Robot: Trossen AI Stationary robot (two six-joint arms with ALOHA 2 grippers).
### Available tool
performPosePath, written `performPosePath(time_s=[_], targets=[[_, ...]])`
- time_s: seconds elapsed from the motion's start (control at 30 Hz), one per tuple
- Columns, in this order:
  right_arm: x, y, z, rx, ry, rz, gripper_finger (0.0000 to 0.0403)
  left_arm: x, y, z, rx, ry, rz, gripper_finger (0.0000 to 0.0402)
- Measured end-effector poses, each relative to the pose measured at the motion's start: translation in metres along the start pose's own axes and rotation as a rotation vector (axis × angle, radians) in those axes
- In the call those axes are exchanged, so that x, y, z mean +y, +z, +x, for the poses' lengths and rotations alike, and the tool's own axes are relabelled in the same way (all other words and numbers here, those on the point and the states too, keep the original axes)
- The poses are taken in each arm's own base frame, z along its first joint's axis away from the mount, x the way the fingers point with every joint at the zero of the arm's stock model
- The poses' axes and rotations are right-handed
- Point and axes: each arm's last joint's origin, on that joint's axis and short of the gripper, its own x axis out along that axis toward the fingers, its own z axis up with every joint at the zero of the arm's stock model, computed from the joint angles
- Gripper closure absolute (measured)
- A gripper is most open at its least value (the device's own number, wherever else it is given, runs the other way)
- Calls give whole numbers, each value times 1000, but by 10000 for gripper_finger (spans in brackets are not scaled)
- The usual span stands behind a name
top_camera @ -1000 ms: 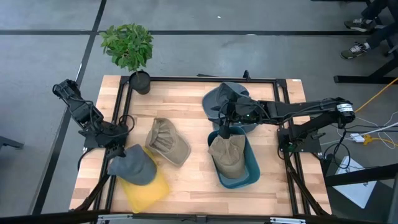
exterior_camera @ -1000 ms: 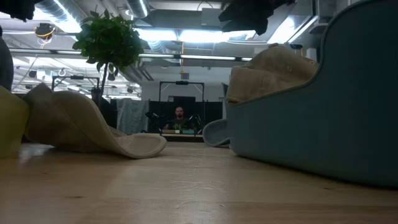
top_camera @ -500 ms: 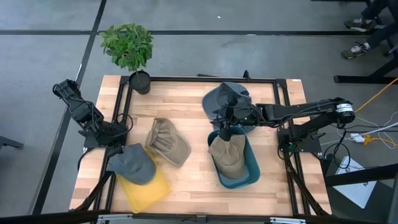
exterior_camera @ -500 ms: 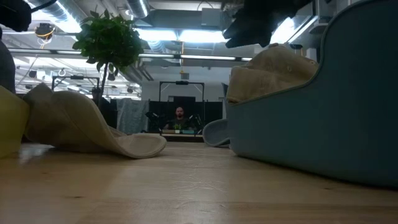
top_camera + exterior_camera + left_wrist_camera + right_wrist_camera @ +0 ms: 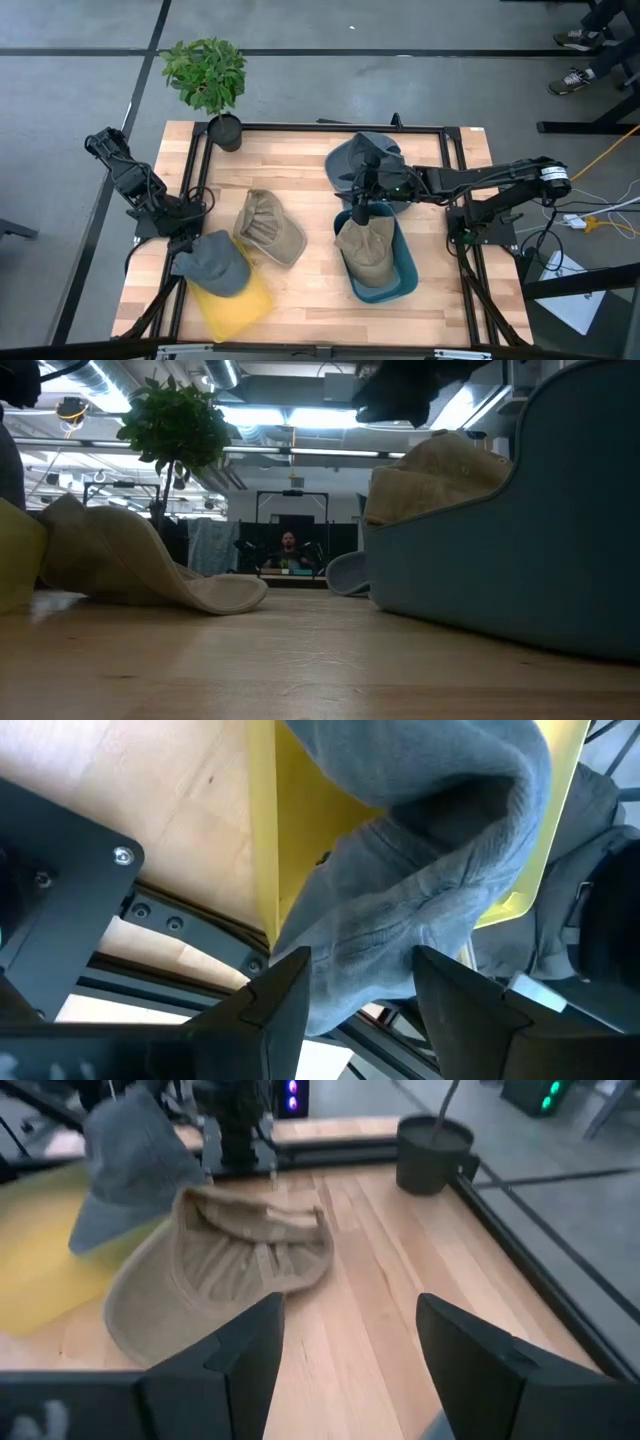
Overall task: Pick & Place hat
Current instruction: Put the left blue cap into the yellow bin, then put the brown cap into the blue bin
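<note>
A grey hat (image 5: 215,263) rests over the yellow bin (image 5: 240,300) at the table's near left; my left gripper (image 5: 184,240) is part open around its left edge, seen close in the left wrist view (image 5: 360,1005). A tan hat (image 5: 365,245) lies in the blue bin (image 5: 395,285). My right gripper (image 5: 360,205) hovers open above that bin's far end, touching nothing (image 5: 350,1380). A second tan hat (image 5: 268,228) rests on the table between the bins, underside up. Another grey hat (image 5: 360,158) lies beyond the blue bin. My left gripper has a bunched fold of the grey hat's cloth (image 5: 365,950) between its two parted fingers (image 5: 285,995), coming from the table's left side. The hat rests over the yellow bin's wall (image 5: 262,840), with the crown spread over the bin's opening.
A potted plant (image 5: 208,75) stands at the far left corner in a black pot (image 5: 226,131). A black frame (image 5: 300,128) rims the table. Bare wood lies along the near edge between the bins. A person (image 5: 288,545) sits far behind the table.
My right gripper dipped a little toward the blue bin, staying open. The grey hat and my left gripper stayed about where they were.
</note>
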Motion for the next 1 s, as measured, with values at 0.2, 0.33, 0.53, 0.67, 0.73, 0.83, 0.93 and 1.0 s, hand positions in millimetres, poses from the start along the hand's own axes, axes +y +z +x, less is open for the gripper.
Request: performPosePath(time_s=[0.2,0.33,0.53,0.67,0.73,0.83,0.93,1.0], targets=[[0,7,0,-70,7,12,176,0,0,0,-2,-1,53,231],[1,8,0,-79,32,14,176,-3,0,-10,-56,-21,116,231],[7,9,-2,-91,51,6,176,-14,4,-42,-323,-72,253,231],[9,10,-2,-108,58,9,176,-20,8,-60,-560,-60,340,231],[8,11,-3,-120,58,13,176,-25,12,-66,-714,-54,398,231],[10,13,-3,-131,66,28,176,-41,16,-73,-891,-82,538,231],[15,12,-5,-129,90,33,176,-62,18,-78,-1004,-120,704,231],[20,12,-6,-129,108,28,176,-77,20,-79,-1062,-131,789,231]])
